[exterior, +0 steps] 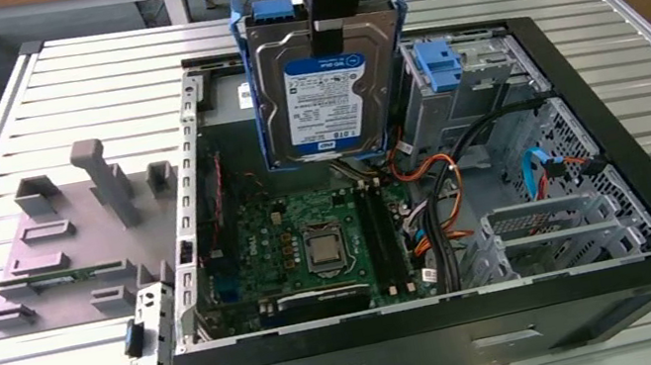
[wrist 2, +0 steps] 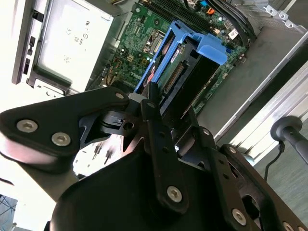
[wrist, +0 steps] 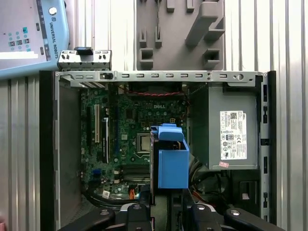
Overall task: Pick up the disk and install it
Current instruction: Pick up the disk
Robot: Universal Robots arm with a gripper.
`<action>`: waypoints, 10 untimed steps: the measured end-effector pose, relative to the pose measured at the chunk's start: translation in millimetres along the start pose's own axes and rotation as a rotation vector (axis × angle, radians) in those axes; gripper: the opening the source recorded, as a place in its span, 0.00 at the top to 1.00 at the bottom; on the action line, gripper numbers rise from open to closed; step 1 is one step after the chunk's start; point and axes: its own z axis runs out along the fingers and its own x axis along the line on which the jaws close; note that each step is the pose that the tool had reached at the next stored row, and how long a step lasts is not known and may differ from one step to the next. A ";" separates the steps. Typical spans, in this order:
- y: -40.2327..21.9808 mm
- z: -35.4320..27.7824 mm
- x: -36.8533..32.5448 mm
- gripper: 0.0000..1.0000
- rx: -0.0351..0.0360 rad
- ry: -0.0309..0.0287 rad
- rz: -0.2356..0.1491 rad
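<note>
The disk [exterior: 325, 92] hangs upright over the open computer case [exterior: 457, 320], label facing the exterior camera, and its blue carrier frame wraps its sides. My gripper [exterior: 335, 32] comes down from above and is shut on the disk's top edge. In the second wrist view the disk [wrist 2: 190, 72] stands edge-on beyond the black fingers [wrist 2: 153, 108], with the motherboard below it. In the first wrist view the carrier's blue end [wrist: 172, 161] sits over the middle of the case, just past my gripper [wrist: 163, 211].
Inside the case lie the green motherboard [exterior: 308, 236], orange and black cables [exterior: 435, 193] and a drive bay with a blue tab [exterior: 442, 66]. The grey power-supply box [wrist: 231, 130] fills one corner. A grey fixture plate [exterior: 81, 236] lies at the exterior view's left on the slatted table.
</note>
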 end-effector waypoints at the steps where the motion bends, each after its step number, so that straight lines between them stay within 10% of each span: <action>1: -0.2 0.0 0.9 0.65 0.0000 0.0001 0.000; 10: -1.6 0.0 9.4 0.65 0.0000 0.0000 0.000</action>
